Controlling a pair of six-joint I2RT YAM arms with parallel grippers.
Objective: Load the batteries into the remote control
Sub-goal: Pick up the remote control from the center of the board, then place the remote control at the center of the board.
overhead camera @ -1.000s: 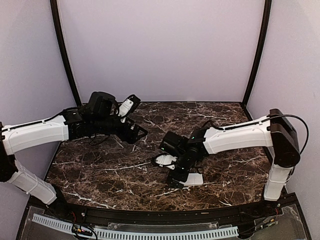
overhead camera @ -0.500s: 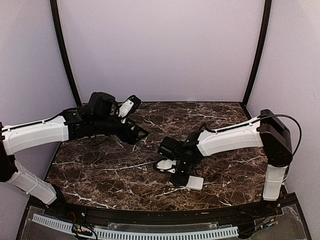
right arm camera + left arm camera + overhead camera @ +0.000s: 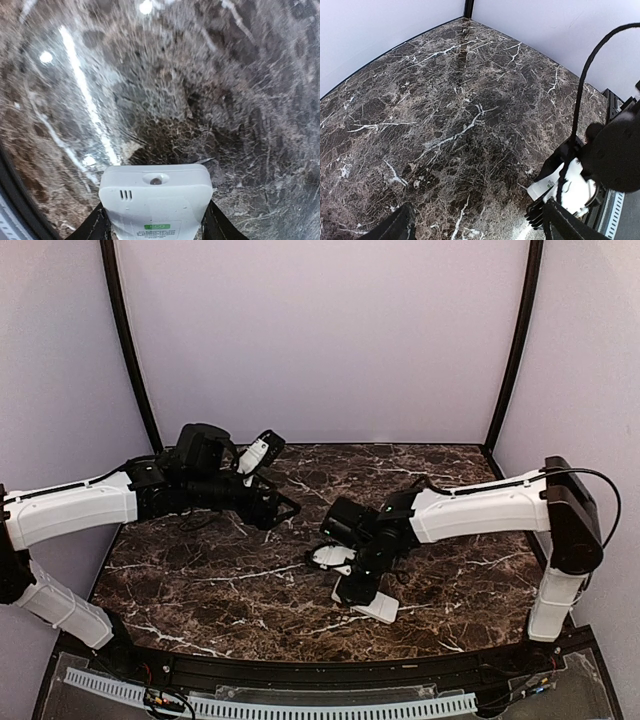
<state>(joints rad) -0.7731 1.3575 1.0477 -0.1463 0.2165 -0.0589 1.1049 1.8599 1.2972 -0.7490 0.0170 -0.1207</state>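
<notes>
Right gripper [image 3: 155, 222]: you're pinching the remote control [image 3: 155, 197] between both fingers [image 3: 95, 227], one pressing on each long side.
Remote control: it's sitting in that pinch with its free end sticking out past the fingertips. The top view is showing it tilted, low over the front-middle of the marble table [image 3: 200, 580].
Remote face: the side that is facing your right wrist camera is showing a green label, a few small slits and a round hole near the end.
Contact: you can't tell whether the remote's lower end is touching the marble or hanging just above it.
Small white piece [image 3: 330, 558]: it's the camera mount fixed to the right gripper, on the side towards your left arm.
Left gripper [image 3: 477, 217]: you're hovering it over the left rear of the table, fingers spread wide, with only marble showing between them.
Spacing: your two grippers are sitting well apart.
</notes>
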